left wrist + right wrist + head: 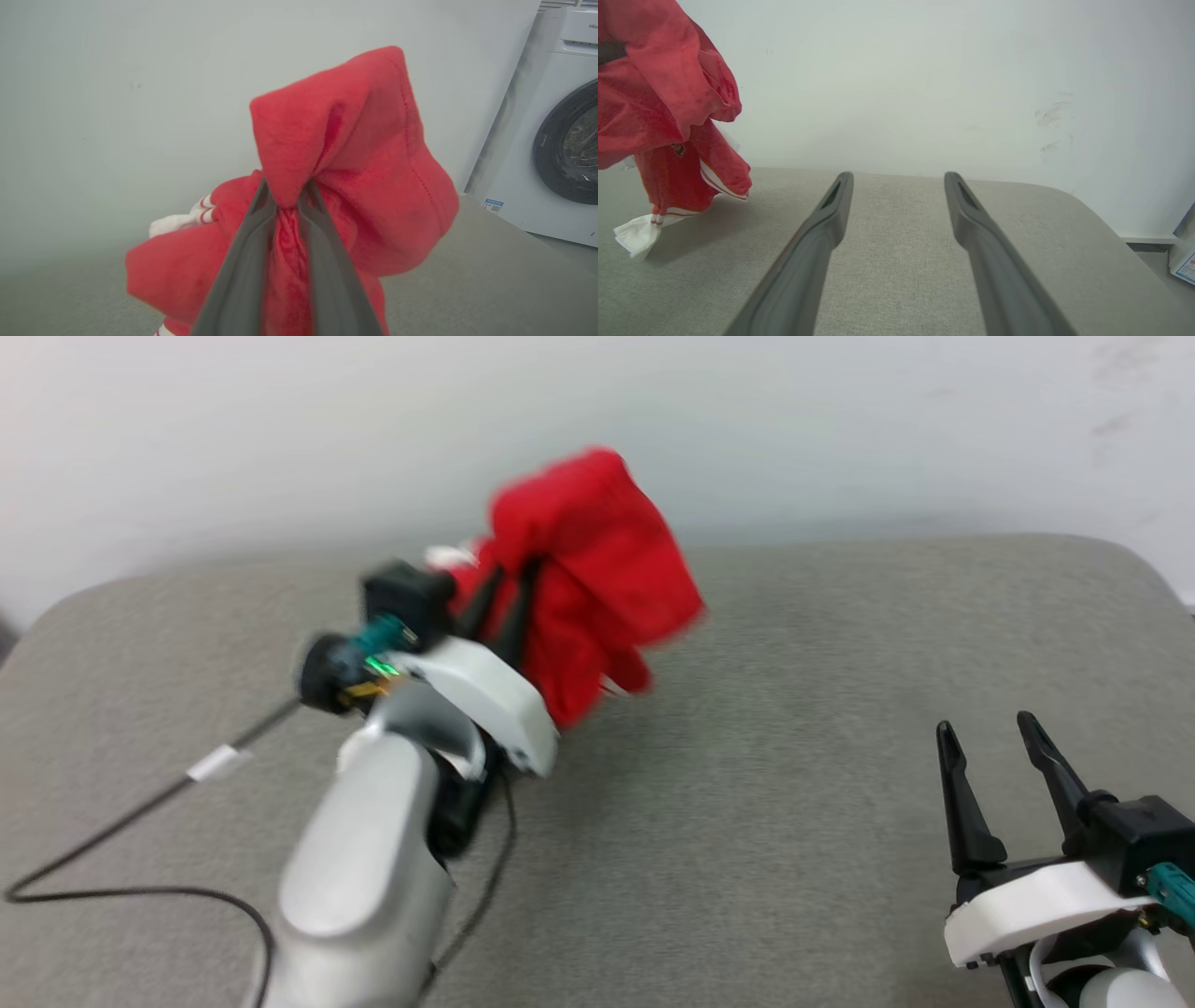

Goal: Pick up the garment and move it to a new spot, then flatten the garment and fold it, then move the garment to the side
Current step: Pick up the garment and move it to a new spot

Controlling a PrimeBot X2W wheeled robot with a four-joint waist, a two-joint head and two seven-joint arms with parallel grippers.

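The washing machine (556, 154) carries brand lettering on its top panel, cut off at "Hise"; the blue sticker (493, 205) near its base is illegible.

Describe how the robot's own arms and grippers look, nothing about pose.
The left gripper and right gripper each have two long, tapering dark fingers on a white shell, with a black block and teal connector. The left forearm is smooth silver-grey; a thin black cable bearing a white tag runs beside it.

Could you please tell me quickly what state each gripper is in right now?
Left gripper: closed, pinching a bunch of the red garment and holding it up.
Right gripper: open, holding nothing.
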